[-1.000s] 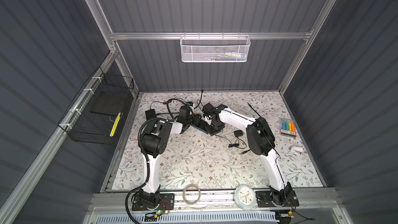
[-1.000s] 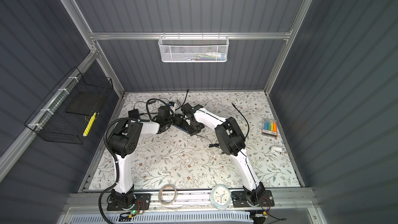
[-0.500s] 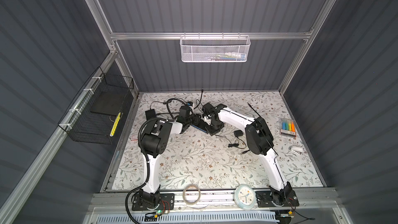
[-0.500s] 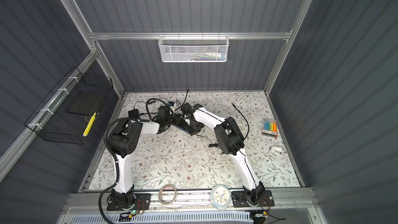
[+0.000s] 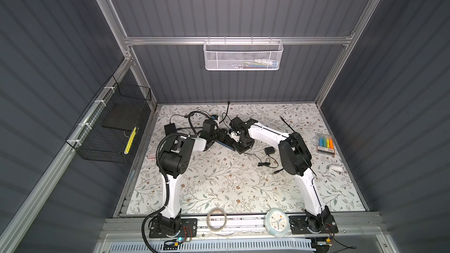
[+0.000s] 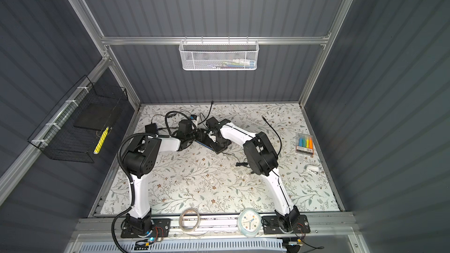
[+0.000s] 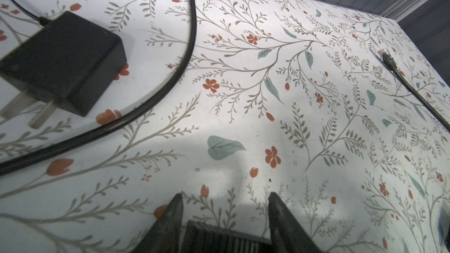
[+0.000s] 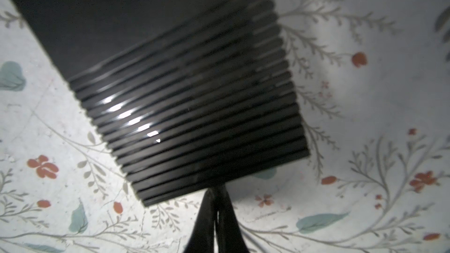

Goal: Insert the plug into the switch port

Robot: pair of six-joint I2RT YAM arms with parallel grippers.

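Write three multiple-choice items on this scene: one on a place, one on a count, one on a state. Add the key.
1. The white mesh basket hangs on: A the back wall; B the left wall; C the table.
2. The highlighter pack holds: A two; B four; C seven.
3. The right end effector is: A wide open; B shut on a thin edge; C clamped on a plug.
Key: 1 A, it hooks on that wall's rail; 2 B, blue, green, yellow, orange; 3 B, its fingers pinch the switch edge.
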